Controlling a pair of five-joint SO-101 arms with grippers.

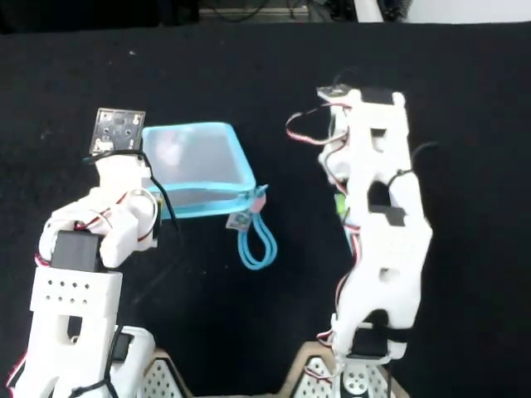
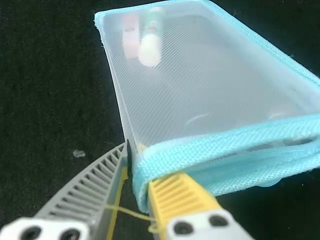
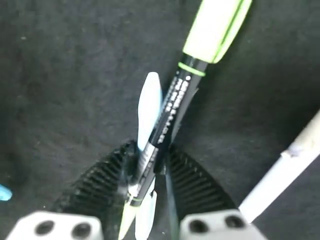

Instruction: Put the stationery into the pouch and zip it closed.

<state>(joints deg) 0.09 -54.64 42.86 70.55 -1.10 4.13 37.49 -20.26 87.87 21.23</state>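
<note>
Black table [image 1: 465, 99], translucent blue pouch [image 1: 195, 162] held up in the left gripper, its blue loop [image 1: 257, 245], white pen [image 3: 280, 180] on it

A black, matte, cloth-like counter [image 1: 207, 75] spreads across the whole scene. At its far edge dark cables [image 1: 249, 12] run along the back, and toward the far right corner a flat white surface [image 1: 465, 10] shows. A small pale speck [image 2: 78, 153] lies on the black counter.

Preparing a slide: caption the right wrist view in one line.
Right gripper shut on a black marker with a green cap, over the black table.
</note>
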